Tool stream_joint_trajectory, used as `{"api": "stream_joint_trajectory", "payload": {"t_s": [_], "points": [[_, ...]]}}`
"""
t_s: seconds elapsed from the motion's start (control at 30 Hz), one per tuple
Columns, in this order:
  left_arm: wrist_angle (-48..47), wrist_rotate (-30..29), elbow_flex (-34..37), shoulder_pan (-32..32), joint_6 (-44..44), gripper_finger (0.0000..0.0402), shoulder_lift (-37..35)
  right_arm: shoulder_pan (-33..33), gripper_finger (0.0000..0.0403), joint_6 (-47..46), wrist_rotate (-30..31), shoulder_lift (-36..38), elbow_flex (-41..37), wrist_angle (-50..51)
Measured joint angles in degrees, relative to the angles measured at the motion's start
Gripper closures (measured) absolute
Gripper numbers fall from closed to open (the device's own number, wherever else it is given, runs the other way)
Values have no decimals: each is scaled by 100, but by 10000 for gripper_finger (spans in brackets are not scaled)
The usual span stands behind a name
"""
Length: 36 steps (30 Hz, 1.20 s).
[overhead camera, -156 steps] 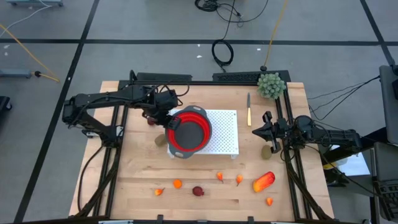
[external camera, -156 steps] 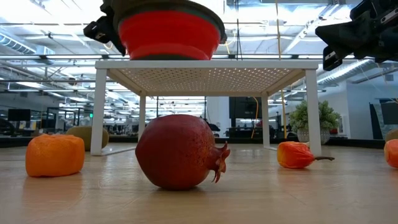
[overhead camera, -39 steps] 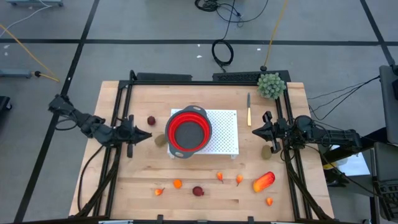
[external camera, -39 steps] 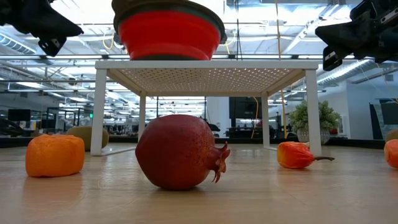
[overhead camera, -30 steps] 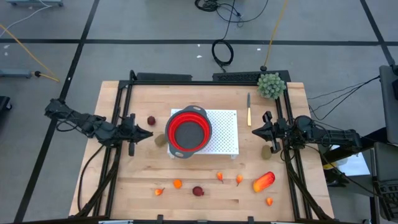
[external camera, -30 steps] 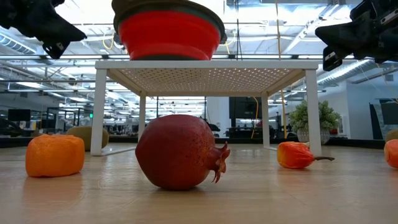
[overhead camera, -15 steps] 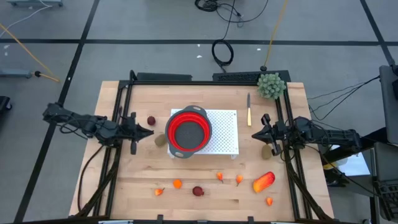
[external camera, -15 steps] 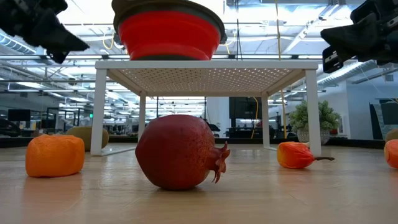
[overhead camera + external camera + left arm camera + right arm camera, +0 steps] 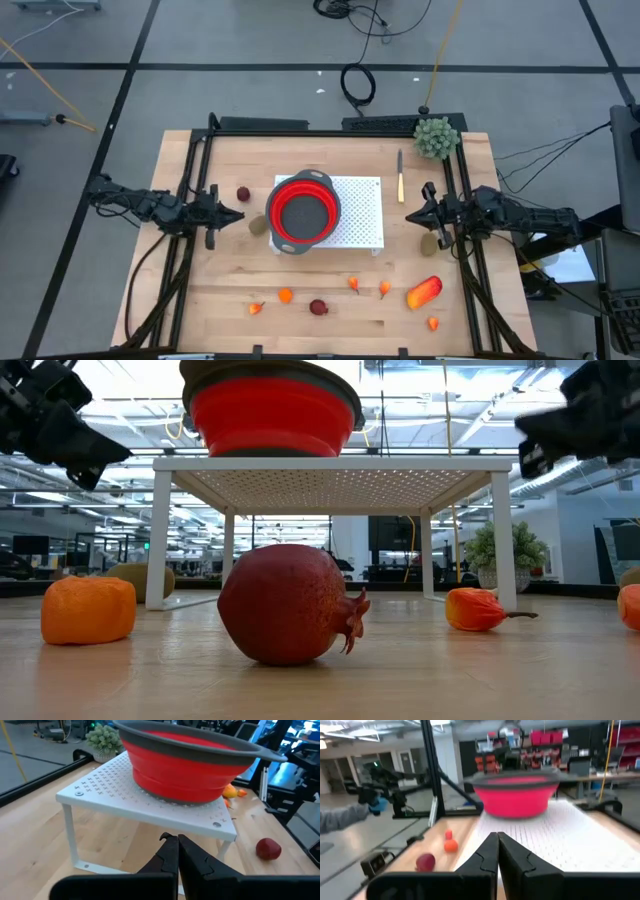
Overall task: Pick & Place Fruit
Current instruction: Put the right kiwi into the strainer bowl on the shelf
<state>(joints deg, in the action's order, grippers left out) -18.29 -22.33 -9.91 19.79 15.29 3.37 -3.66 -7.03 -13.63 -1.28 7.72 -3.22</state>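
The fruit lies loose on the wooden table: a dark red ball (image 9: 243, 194) and a brown kiwi (image 9: 259, 226) left of the rack. Another kiwi (image 9: 429, 242) lies by the right arm. A dark red ball (image 9: 318, 307), small orange bits (image 9: 286, 295) and a red-orange oblong (image 9: 424, 292) lie along the near side. My left gripper (image 9: 236, 215) hovers shut beside the left kiwi, pointing at the rack. My right gripper (image 9: 406, 213) hovers shut off the rack's right edge, pointing left. Both hold nothing.
A red bowl (image 9: 303, 210) with a grey rim stands on a white perforated rack (image 9: 360, 212) at the table's middle. A green bushy ball (image 9: 436, 137) and a slim knife (image 9: 400, 176) lie at the far right. A person's grey sleeve (image 9: 340, 817) shows beyond the table.
My left gripper has sunk a little while its arm folded back toward the table's left edge; it has closed and is now beside the kiwi. My right gripper has risen slightly. The fruit and the bowl have kept still.
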Motion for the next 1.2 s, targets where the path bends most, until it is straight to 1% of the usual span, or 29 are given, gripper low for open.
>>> {"api": "stream_joint_trajectory", "payload": {"t_s": [0.17,0.3,0.47,0.63,0.8,0.97,1.07,1.2], "points": [[-220,-14,0,0,-33,393,-204,2,403,-111,3,-254,279,493],[-264,-17,0,0,-32,400,-207,2,403,-113,0,-559,588,870],[-280,-20,0,0,-33,391,-207,2,403,-62,-8,-998,967,1287],[-302,-44,0,0,-61,400,-207,2,403,2,-14,-1409,1284,1690],[-301,-66,0,0,-64,388,-207,2,403,44,-16,-1714,1625,2207],[-298,-90,0,3,-195,395,-207,4,403,44,-16,-1969,1922,2645],[-299,-166,0,4,-203,400,-207,56,403,46,-8,-2102,2016,2707],[-299,-174,0,4,-210,389,-207,331,403,90,53,-2294,2110,2708]]}}
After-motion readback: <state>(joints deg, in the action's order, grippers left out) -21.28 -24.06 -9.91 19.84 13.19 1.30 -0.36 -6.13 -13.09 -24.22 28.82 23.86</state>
